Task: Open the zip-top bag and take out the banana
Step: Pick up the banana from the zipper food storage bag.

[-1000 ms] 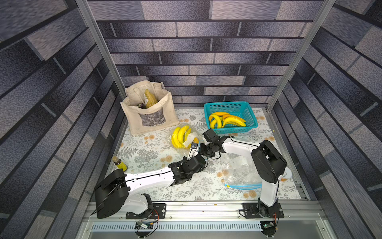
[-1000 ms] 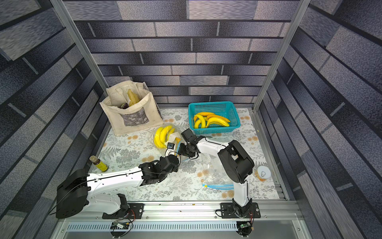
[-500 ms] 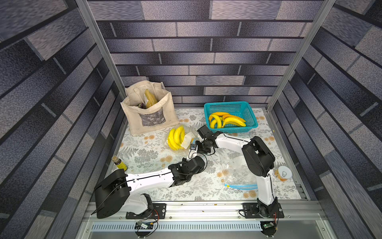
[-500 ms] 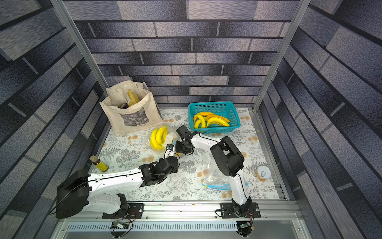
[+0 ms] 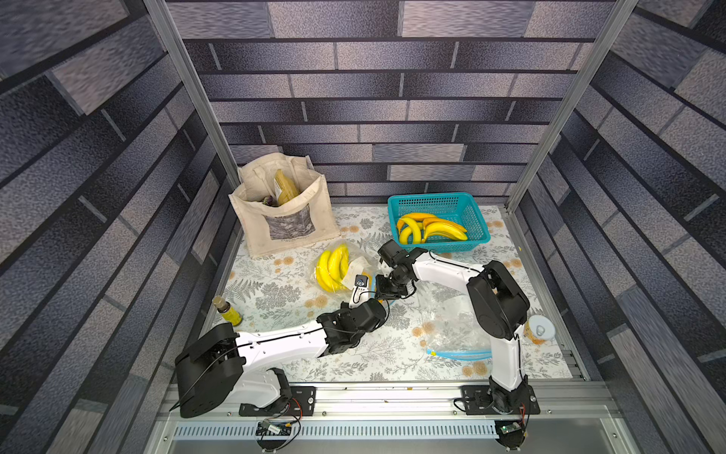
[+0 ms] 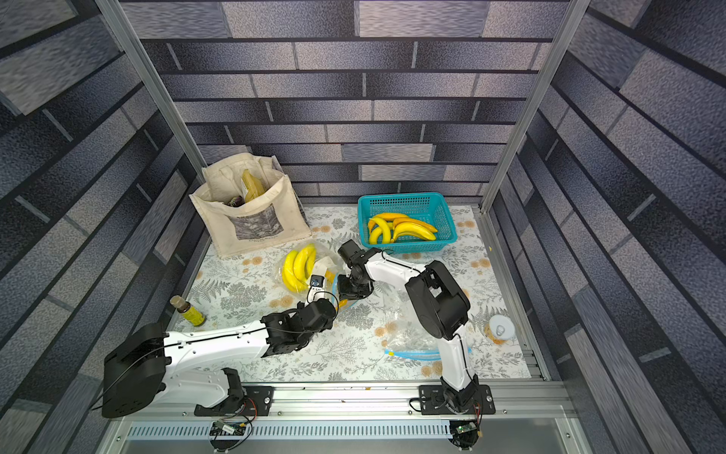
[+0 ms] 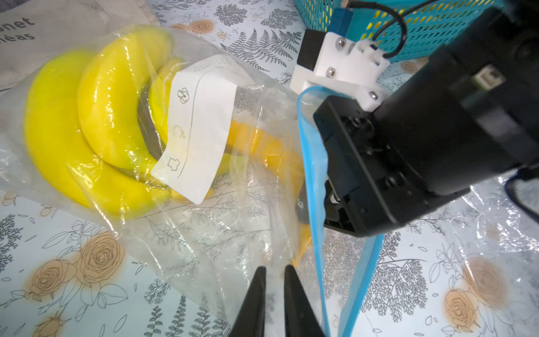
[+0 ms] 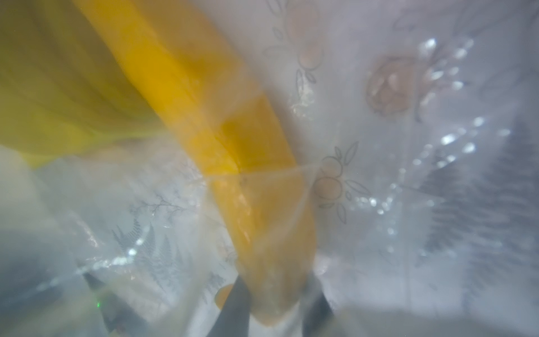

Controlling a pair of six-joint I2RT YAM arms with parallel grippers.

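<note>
Near the middle of the floral-patterned bench (image 5: 283, 298), your clear plastic zip-top bag (image 7: 189, 233) lies on its side. Its blue zip strip (image 7: 313, 175) is already parted into an open loop. Your left jaws are narrowed to a pinch on the thin film of the lower lip, just beside that strip. I judge this hold is there to anchor the bag so it does not slide along when the fruit is pulled.

Your right jaws have gone through the loop and are closed round the end of the long orange-yellow banana (image 8: 256, 175). That banana is still inside the bag, beside a bunch of bright yellow bananas (image 7: 87, 116) and partly behind a white paper label (image 7: 198, 128) on the film. Taking it by the end nearest the mouth should give a straight draw outward. The right wrist view is hazy through the plastic, so I cannot say how firm the grip is.

Compared with a second earlier, your right arm (image 5: 444, 271) has reached further toward the bag. Its jaws, then spread wider, have come down onto the banana. The bag and bunch lie slightly nearer the cream canvas tote (image 5: 283, 228). Your left pinch is unchanged. The banana has not yet left the bag, so pulling it out is the step in hand.
</note>
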